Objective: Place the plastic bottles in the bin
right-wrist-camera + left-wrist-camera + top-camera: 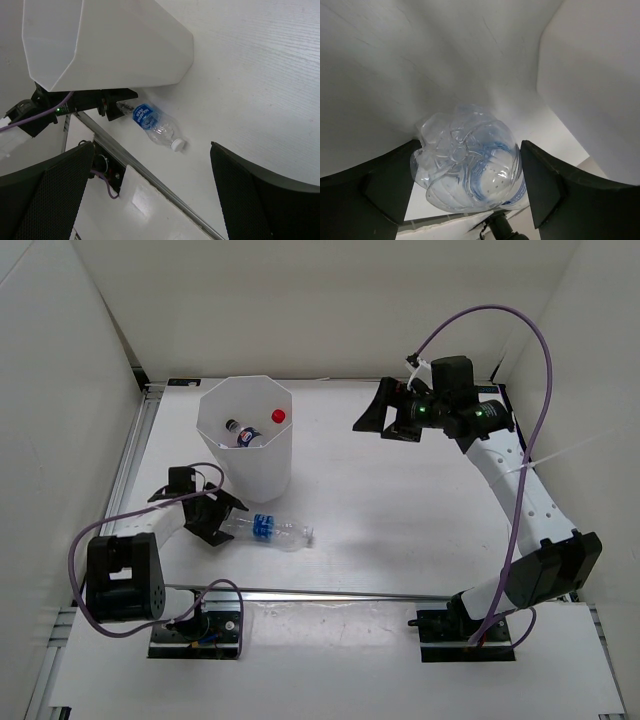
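The white bin (262, 468) stands at the back left and holds three bottles: a red cap (278, 415), a dark cap (232, 424) and a blue label (247, 438) show inside. A blue-labelled clear bottle (270, 529) with a white cap lies on the table in front of the bin. My left gripper (222, 520) is closing around its base (467, 170), but does not yet grip it. My right gripper (385, 418) is open and empty, raised at the back right. The right wrist view shows the bin (115, 45) and the bottle (152, 125) past my right gripper (152, 172).
White enclosure walls stand on the left, back and right. An aluminium rail (350, 593) runs along the near edge and another (130, 455) runs down the left side. A purple cable (500, 320) loops above the right arm.
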